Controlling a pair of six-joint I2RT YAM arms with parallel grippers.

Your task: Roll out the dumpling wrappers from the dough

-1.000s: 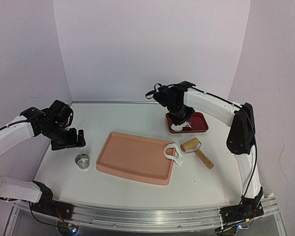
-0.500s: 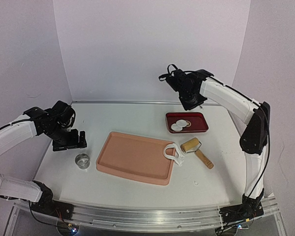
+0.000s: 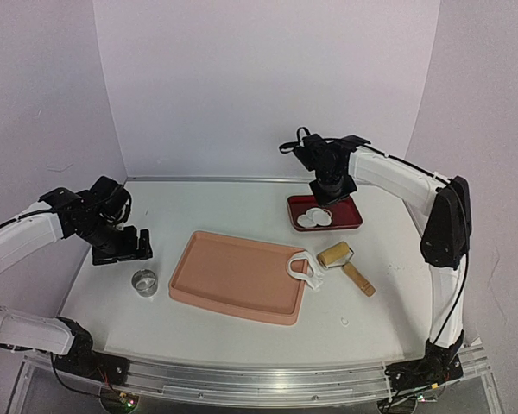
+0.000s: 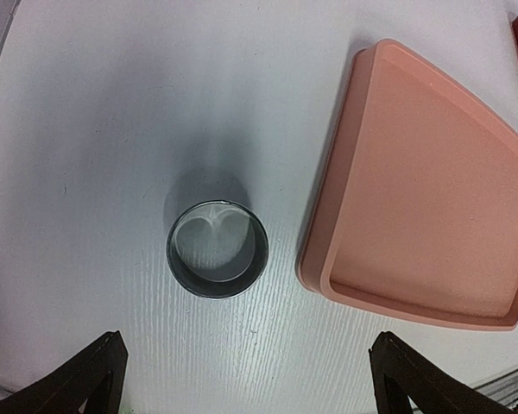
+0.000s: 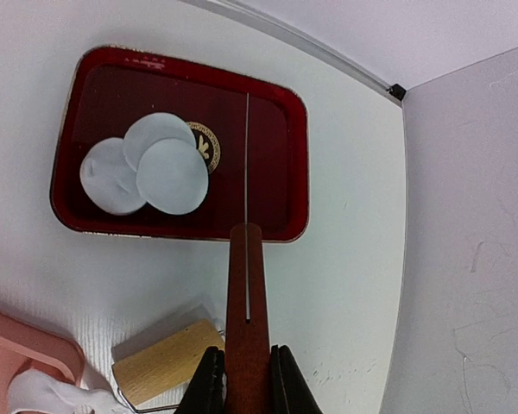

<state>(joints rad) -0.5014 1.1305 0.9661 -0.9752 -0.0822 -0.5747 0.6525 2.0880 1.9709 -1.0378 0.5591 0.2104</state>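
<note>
While the right gripper [image 5: 246, 379] hangs over the far right part of the table, its fingers [image 5: 209, 381] are pinched tight on a thin reddish-brown tool [image 5: 246, 285], blade seen edge-on and pointing out over the red tray [image 5: 268, 185]. In that tray, look, three dumpling wrappers [image 5: 151, 166] lie overlapping toward its left end. Nearer in, the rolling pin [image 5: 160, 371] lies on the table [image 4: 86, 129], just beside the dough [image 3: 300, 267], a holed white scrap draped over the right rim of the pink tray [image 3: 233, 276]. Over on the other side, the left gripper [image 4: 246, 338] hovers with its jaws spread wide. Directly beneath it sits the metal ring cutter [image 4: 217, 289], upright on the table, close to the pink tray's left edge but apart from it.
</note>
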